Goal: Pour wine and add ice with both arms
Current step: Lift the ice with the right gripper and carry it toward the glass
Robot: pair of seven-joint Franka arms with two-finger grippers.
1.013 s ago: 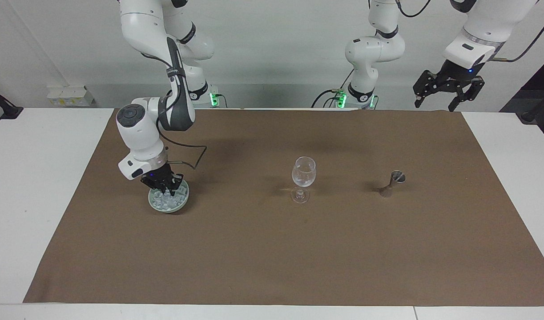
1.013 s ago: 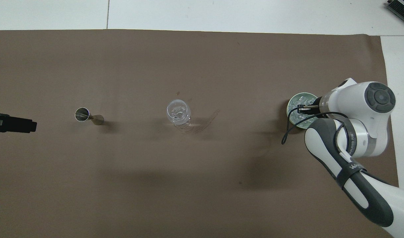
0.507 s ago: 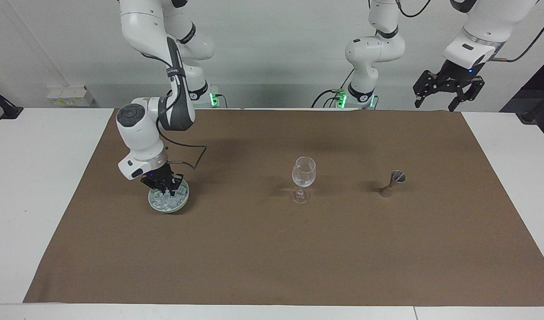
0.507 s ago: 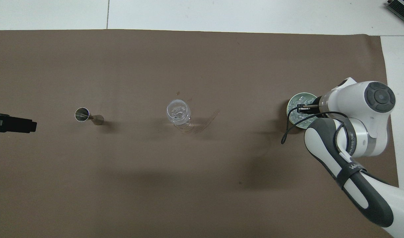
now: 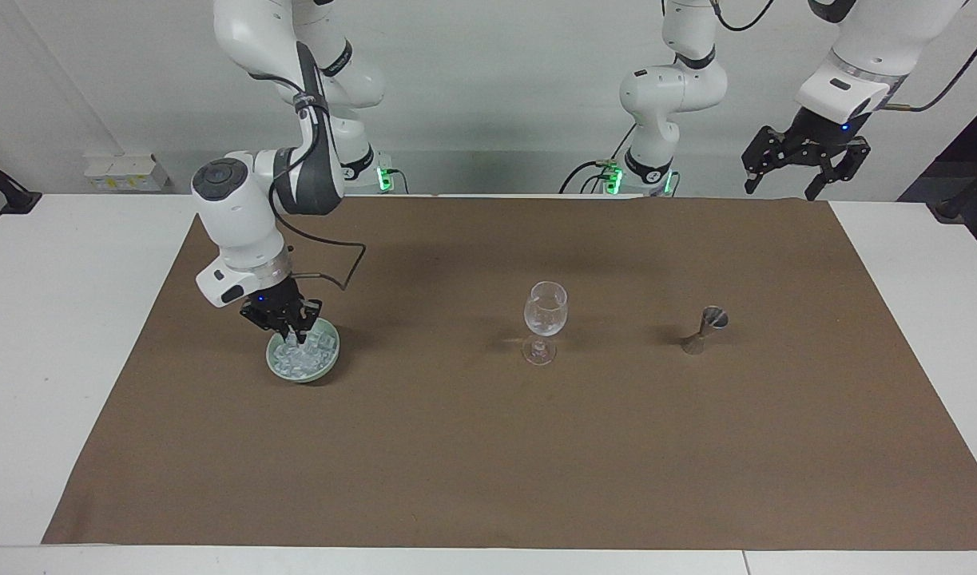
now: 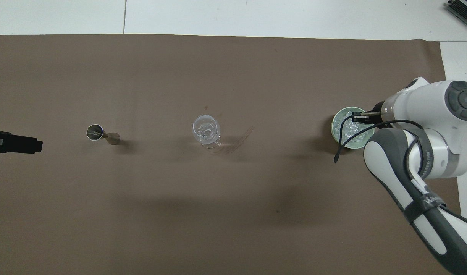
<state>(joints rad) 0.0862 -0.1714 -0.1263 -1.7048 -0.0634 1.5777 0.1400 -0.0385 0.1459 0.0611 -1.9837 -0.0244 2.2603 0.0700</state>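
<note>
A pale green bowl [image 5: 276, 363] [image 6: 335, 129] holding the ice [image 5: 300, 361] [image 6: 347, 129] sits toward the right arm's end of the brown mat. My right gripper [image 5: 299, 334] [image 6: 356, 117] hangs shut just above the heap, over the side of the bowl farther from the robots. I cannot tell whether a cube sits between its tips. The stemmed clear glass [image 5: 545, 315] [image 6: 206, 131] stands mid-mat. A small metal jigger [image 5: 705, 327] [image 6: 99, 133] stands toward the left arm's end. No wine is in view. My left gripper [image 5: 804, 172] [image 6: 15, 141] waits open, high over the mat's edge.
The brown mat [image 5: 488, 463] covers most of the white table, with white margins at both ends. The right arm's elbow and a loose black cable [image 5: 340, 275] hang over the mat beside the bowl, on the robots' side.
The right gripper has risen out of the ice heap. The left arm, glass and jigger have not moved.
</note>
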